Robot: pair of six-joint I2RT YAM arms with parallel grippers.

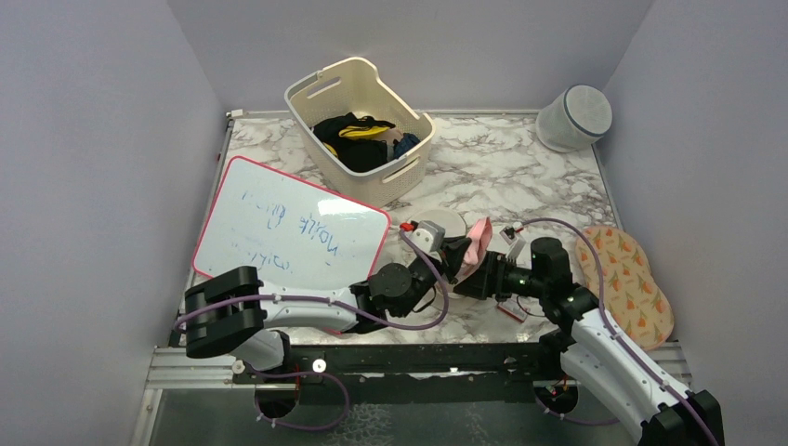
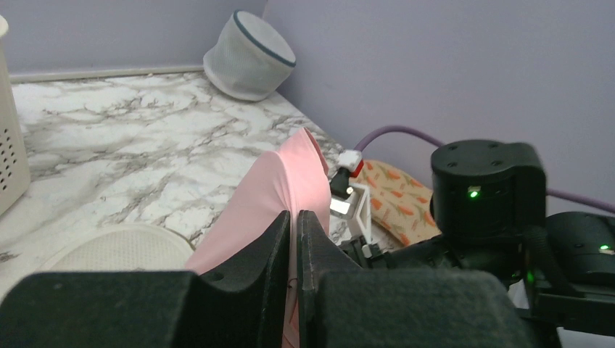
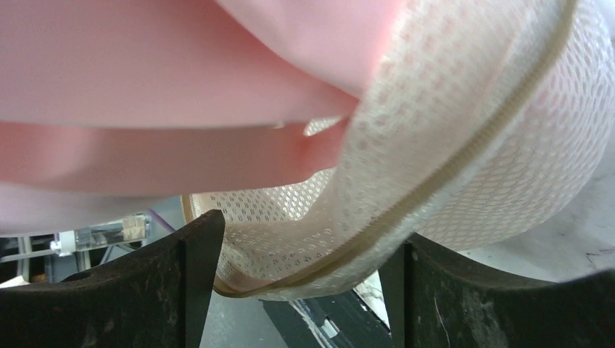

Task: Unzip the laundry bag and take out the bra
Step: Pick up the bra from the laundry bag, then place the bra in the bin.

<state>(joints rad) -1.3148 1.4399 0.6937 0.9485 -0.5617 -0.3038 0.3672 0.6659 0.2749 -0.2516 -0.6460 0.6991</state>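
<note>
The laundry bag (image 1: 444, 223) is a cream mesh pouch lying open at the table's near middle. It also shows in the left wrist view (image 2: 123, 246) and in the right wrist view (image 3: 464, 145). My left gripper (image 1: 457, 253) is shut on the pink bra (image 1: 479, 242) and holds it up above the bag. In the left wrist view the shut gripper (image 2: 296, 217) pinches the bra's pink fabric (image 2: 286, 177). My right gripper (image 1: 476, 279) is open. In the right wrist view (image 3: 301, 232) the bag's zipper rim lies between its spread jaws, with the bra (image 3: 181, 87) above.
A cream slotted basket (image 1: 316, 93) with dark clothes stands at the back. A red-framed whiteboard (image 1: 288, 228) lies to the left. A white-grey cylinder (image 1: 573, 118) lies in the far right corner. A carrot-patterned pad (image 1: 627, 279) lies at the right edge.
</note>
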